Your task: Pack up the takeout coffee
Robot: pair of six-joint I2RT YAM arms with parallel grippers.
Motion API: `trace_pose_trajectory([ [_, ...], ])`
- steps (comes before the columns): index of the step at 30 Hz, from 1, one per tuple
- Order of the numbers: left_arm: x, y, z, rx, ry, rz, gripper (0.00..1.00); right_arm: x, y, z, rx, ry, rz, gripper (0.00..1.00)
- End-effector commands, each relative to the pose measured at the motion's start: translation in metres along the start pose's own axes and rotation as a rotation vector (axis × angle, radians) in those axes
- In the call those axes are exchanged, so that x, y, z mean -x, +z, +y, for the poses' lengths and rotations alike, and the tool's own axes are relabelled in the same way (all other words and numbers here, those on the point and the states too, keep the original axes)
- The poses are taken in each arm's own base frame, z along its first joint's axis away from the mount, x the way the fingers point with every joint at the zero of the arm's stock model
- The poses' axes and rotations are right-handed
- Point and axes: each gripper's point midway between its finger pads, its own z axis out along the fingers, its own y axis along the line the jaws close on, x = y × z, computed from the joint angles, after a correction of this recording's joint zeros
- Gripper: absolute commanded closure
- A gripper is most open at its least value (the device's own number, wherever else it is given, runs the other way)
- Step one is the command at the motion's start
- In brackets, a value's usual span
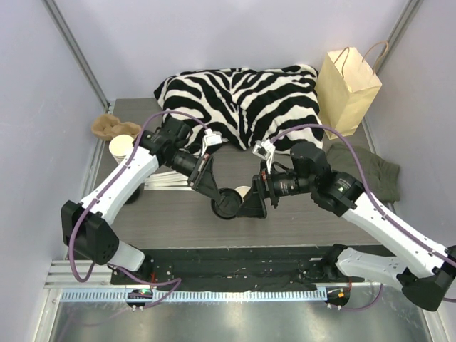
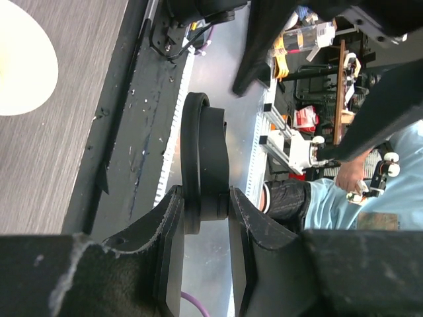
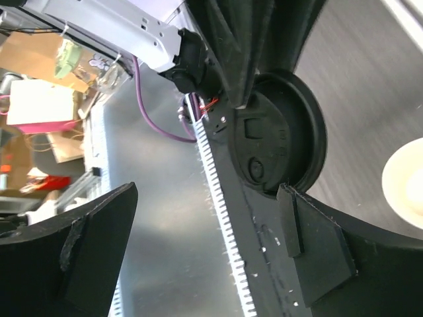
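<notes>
My left gripper (image 1: 217, 194) is shut on the edge of a round black plastic lid (image 1: 228, 204) and holds it upright, high over the table's middle. In the left wrist view the lid (image 2: 201, 158) is pinched between the fingers of that gripper (image 2: 205, 198). My right gripper (image 1: 255, 202) is open beside the lid. In the right wrist view one of its fingers (image 3: 317, 244) is at the rim of the lid (image 3: 274, 132) and the gripper (image 3: 208, 191) holds nothing. A lidless paper cup (image 1: 244, 191) stands between the grippers, only its cream mouth showing (image 2: 20, 59) (image 3: 406, 185). No lidded cup is in view.
A kraft paper bag (image 1: 348, 89) stands at the back right. A zebra-print cloth (image 1: 242, 96) lies at the back, a green cloth (image 1: 374, 174) at the right. A stack of paper cups (image 1: 121, 147) and a brown cloth (image 1: 105, 126) sit at the left.
</notes>
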Motion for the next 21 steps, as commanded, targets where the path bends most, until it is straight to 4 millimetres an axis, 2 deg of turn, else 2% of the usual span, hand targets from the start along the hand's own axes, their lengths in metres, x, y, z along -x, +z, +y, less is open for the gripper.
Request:
trace_pose_trajectory([
  [1,0.006,-0.001,-0.016,-0.05,0.076,-0.007,1.0,0.009,0.007,-0.012,0.057,0.101,0.013,0.04],
  [4,0.004,0.0,-0.016,-0.054,0.074,-0.002,1.0,0.014,0.009,-0.028,0.063,0.138,0.026,0.06],
  [9,0.005,0.004,-0.015,-0.053,0.079,0.01,1.0,0.023,0.008,-0.024,0.107,0.114,0.018,0.12],
  [13,0.017,0.005,-0.015,-0.067,0.074,-0.003,1.0,0.015,0.011,-0.027,0.122,0.111,0.027,0.17],
  [16,0.025,0.007,-0.014,-0.081,0.066,0.0,1.0,0.011,0.012,-0.027,0.14,0.115,0.034,0.25],
  [21,0.029,0.013,-0.015,-0.109,0.057,0.02,1.0,-0.003,0.016,-0.036,0.132,0.12,0.062,0.36],
])
